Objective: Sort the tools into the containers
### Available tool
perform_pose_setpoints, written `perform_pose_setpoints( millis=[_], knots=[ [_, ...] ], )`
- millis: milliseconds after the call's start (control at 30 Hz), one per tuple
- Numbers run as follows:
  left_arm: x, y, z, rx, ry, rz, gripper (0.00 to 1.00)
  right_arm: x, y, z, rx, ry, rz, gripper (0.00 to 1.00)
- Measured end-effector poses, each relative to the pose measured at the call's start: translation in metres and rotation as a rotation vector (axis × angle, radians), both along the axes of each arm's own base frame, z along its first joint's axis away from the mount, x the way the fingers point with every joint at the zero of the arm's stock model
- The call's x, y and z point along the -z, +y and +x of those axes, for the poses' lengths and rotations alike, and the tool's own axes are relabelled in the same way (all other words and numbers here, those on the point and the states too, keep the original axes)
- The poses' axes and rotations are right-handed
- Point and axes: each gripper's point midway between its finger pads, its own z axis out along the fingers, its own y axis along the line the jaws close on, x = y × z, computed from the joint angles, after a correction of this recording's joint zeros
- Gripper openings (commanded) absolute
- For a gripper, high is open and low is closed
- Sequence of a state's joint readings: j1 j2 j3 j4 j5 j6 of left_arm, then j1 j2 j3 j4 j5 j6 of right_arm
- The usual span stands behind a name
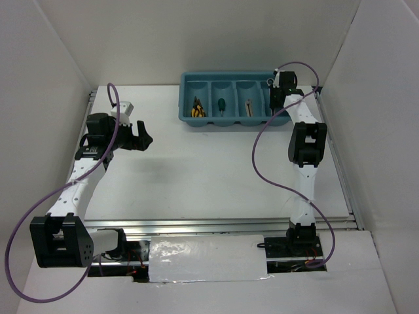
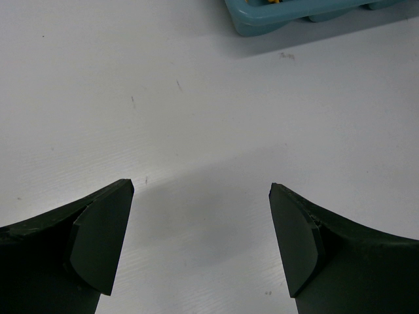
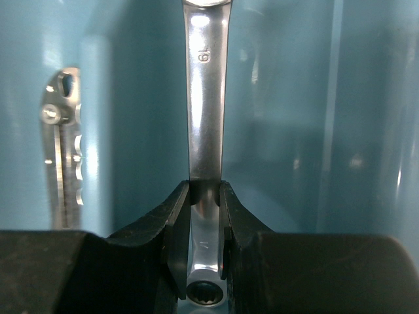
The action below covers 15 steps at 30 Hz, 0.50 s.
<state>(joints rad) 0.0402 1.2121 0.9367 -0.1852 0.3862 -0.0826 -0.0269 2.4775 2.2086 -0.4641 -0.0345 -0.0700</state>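
Observation:
The teal-blue tray (image 1: 229,122) stands at the back of the table, right of centre. Yellow-handled pliers (image 1: 197,109) lie in its leftmost compartment. The green-handled screwdriver (image 1: 222,104) lies in the second and a small silver piece (image 1: 249,104) in the third. My right gripper (image 1: 275,98) reaches down into the rightmost compartment. In the right wrist view it (image 3: 206,196) is shut on the long silver wrench (image 3: 206,98), with the teal wall (image 3: 294,131) behind. My left gripper (image 1: 141,137) is open and empty over bare table to the left; its wrist view (image 2: 203,242) shows nothing between the fingers.
A silver toothed piece (image 3: 63,150) shows in the compartment left of the wrench. A corner of the tray (image 2: 262,19) sits at the top of the left wrist view. White walls enclose the table on the left, back and right. Purple cables hang from both arms.

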Motion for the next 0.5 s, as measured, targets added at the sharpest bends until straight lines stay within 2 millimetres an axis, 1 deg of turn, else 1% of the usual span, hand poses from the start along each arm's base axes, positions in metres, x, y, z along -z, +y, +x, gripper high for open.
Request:
perform_pose_setpoints(
  millis=[33, 67, 100, 133, 200, 233, 300, 367, 433, 467, 500],
  knots=[
    [0.000, 0.000, 0.000, 0.000, 0.001, 0.001, 0.99, 0.001, -0.002, 0.000, -0.005, 0.003, -0.011, 0.22],
    [0.000, 0.000, -0.001, -0.001, 0.002, 0.001, 0.99, 0.003, -0.004, 0.000, -0.010, 0.006, -0.024, 0.28],
    [0.000, 0.000, -0.001, -0.001, 0.001, 0.002, 0.99, 0.004, -0.006, -0.001, -0.012, 0.008, -0.038, 0.37],
    [-0.001, 0.000, -0.001, -0.002, -0.001, 0.002, 0.99, 0.004, -0.007, -0.001, -0.013, 0.010, -0.048, 0.51],
    [-0.002, 0.001, -0.001, -0.003, -0.004, 0.003, 0.99, 0.003, -0.011, -0.001, -0.014, 0.007, -0.062, 0.61],
    [-0.002, 0.001, -0.001, -0.004, -0.005, 0.004, 0.99, 0.002, -0.012, -0.001, -0.012, 0.005, -0.063, 0.65],
    [-0.002, 0.001, -0.001, -0.004, -0.006, 0.003, 0.99, 0.000, -0.015, -0.002, -0.007, 0.005, -0.061, 0.65],
    [-0.003, 0.001, -0.001, -0.004, -0.006, 0.003, 0.99, -0.009, -0.017, -0.004, -0.007, -0.001, -0.047, 0.64],
    [-0.003, 0.001, -0.001, -0.003, -0.010, 0.003, 0.99, -0.027, -0.020, -0.007, -0.008, -0.021, -0.030, 0.53],
    [-0.004, 0.001, 0.000, -0.003, -0.012, 0.003, 0.99, -0.040, -0.020, -0.011, -0.009, -0.032, -0.016, 0.49],
    [-0.005, 0.001, 0.000, -0.003, -0.016, 0.003, 0.99, -0.055, -0.021, -0.016, -0.011, -0.041, 0.000, 0.42]
  ],
)
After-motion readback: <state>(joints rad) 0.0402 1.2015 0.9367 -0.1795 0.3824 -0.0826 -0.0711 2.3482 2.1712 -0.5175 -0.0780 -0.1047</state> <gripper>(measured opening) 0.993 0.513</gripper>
